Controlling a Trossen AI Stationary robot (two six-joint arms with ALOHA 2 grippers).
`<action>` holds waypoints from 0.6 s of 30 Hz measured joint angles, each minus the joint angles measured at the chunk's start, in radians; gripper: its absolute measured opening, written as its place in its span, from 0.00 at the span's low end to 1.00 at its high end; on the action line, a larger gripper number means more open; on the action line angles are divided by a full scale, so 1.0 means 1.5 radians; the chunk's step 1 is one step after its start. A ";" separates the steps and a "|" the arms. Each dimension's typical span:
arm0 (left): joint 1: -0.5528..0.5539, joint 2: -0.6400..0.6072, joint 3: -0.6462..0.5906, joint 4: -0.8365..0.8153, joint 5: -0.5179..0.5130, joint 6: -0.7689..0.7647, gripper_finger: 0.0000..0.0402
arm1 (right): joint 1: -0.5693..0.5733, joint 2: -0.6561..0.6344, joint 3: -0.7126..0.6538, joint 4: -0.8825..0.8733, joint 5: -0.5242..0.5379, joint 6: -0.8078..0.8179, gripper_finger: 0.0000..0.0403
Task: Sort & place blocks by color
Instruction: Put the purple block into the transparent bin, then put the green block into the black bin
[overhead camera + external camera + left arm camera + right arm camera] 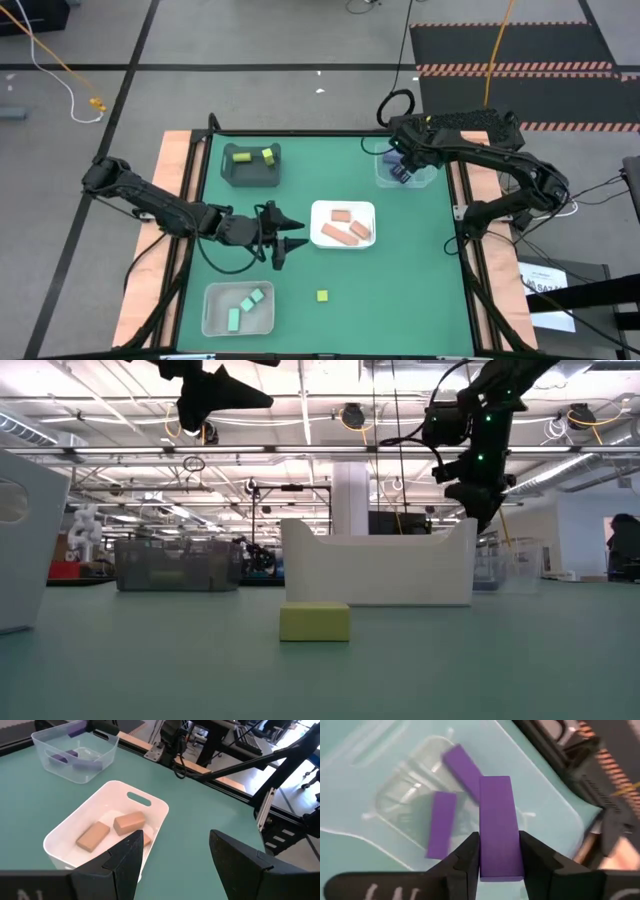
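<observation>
My right gripper hangs over the clear tray at the table's far right, shut on a purple bar. Two more purple bars lie on that tray's floor. My left gripper stands open above the table, just left of the white tray, which holds salmon-pink blocks. One yellow block rests flat on the table near the front edge. Yellow blocks lie in the dark grey tray, and mint green blocks in the near-left clear tray. My right gripper pinches the purple bar by its two long sides between its two fingers, at the end nearest the wrist. The fingers slant down from above and run along the bar, which sticks out past their tips. The bar is lifted clear above the clear tray.
The four trays stand spread over the green mat with bare mat between them. Wooden strips and a black frame border the table. In the low view the white tray stands behind the yellow block.
</observation>
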 joint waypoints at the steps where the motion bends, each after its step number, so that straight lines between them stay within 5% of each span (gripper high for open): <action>1: 0.000 0.000 0.000 0.000 0.000 -0.002 0.57 | -0.003 0.000 0.000 0.007 -0.012 0.000 0.25; 12: 0.000 0.000 0.000 -0.004 0.000 -0.005 0.57 | -0.003 0.000 0.000 0.061 -0.017 0.013 0.45; 18: 0.015 0.000 0.000 -0.004 -0.001 0.078 0.57 | -0.003 0.000 0.000 0.074 -0.017 0.038 0.54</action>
